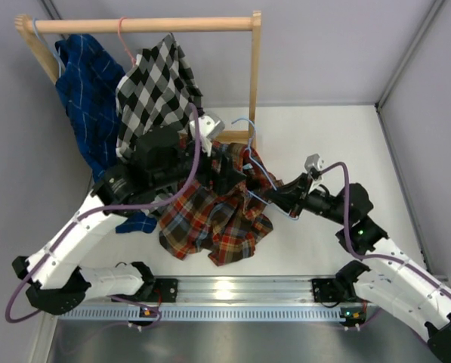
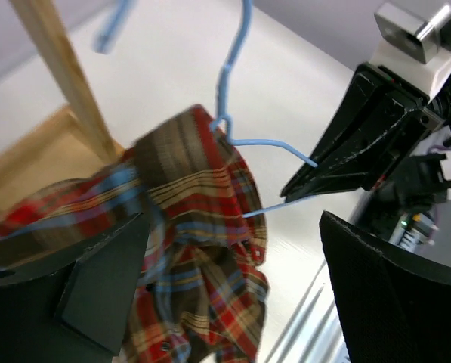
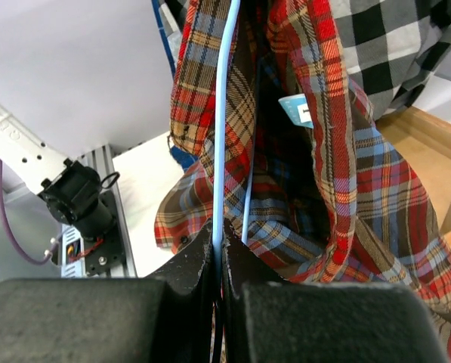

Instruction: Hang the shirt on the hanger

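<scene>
As things stand: shirt lies bunched on tabletop just in front of wooden rack base, collar up round neck of hanger; hook pokes up beside rack's rt post.
R tool: pressed together on bare hanger wire, on the side away from rack.
L tool: fingers spread wide, plaid cloth btwn them, nothing pinched afaict; sits over upper part of shirt, by collar.
Step (my read): get loose shoulder over the exposed hanger arm.
How to do it well: R holds wire steady & level, no twist. L takes shoulder seam only, one layer, then draws it along wire toward R tool. R should regrip before cloth reaches it.
Risk: thin wire flexing or slipping; cloth snagging on wire end; hook catching rack post.
</scene>
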Controlling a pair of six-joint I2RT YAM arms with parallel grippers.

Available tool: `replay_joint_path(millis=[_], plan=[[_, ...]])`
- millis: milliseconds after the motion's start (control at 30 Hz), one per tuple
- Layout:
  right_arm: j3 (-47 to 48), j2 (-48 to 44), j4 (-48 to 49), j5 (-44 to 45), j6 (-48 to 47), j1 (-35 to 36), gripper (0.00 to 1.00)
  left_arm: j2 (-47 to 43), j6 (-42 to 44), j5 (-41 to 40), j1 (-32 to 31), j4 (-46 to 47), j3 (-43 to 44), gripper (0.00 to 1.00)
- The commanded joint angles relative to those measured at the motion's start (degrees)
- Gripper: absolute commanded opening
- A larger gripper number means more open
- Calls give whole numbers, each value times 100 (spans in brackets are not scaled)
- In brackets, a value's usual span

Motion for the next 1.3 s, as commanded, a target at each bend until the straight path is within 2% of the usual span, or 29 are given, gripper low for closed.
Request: replay_joint_path(millis=[0,33,67,233,300,333,367,433,467,633,700,800,900,1000,1100,1267], plan=[[-140,-406,1225,268,151,81,0,-611,821,-791,-7,143,381,98],[-228,-477,1182,294,160,81,0,-603,1075,-1438,2,204,355,98],[-264,-556,1138,303,160,81,0,-568,1504,-1575,2,257,346,98],[-518,-1189,804,488,186,72,0,-244,2685,-1015,81,574,433,98],[-580,-1487,681,435,204,72,0,11,3325,238,282,198,862,98],[-580,-1567,602,418,204,72,0,352,3528,722,344,-335,1047,98],[-563,-1690,358,357,186,72,0,529,3886,1744,449,-610,1241,98],[-502,-1796,145,251,116,72,0,959,4161,2673,494,-1145,1716,98],[-493,-1883,-4,137,90,72,0,1075,4197,3313,503,-1253,1839,98],[-493,-2139,-453,-13,-130,72,0,1331,4198,3881,582,-1351,2051,97],[-493,-2253,-576,-48,-209,72,0,1436,4224,4239,757,-1534,2104,91],[-501,-2359,-594,-110,-262,72,0,1541,4303,4881,1012,-1807,2174,89],[-449,-2289,-620,-303,-358,72,0,1594,4251,5076,1074,-1860,2157,87],[-396,-2183,-638,-549,-411,72,0,1647,4102,5130,1074,-1860,2183,92],[-308,-2069,-682,-707,-482,72,0,1691,4013,5095,1074,-1869,2131,93],[-106,-1990,-840,-804,-674,72,0,1647,4004,4937,1065,-1939,1911,84]])
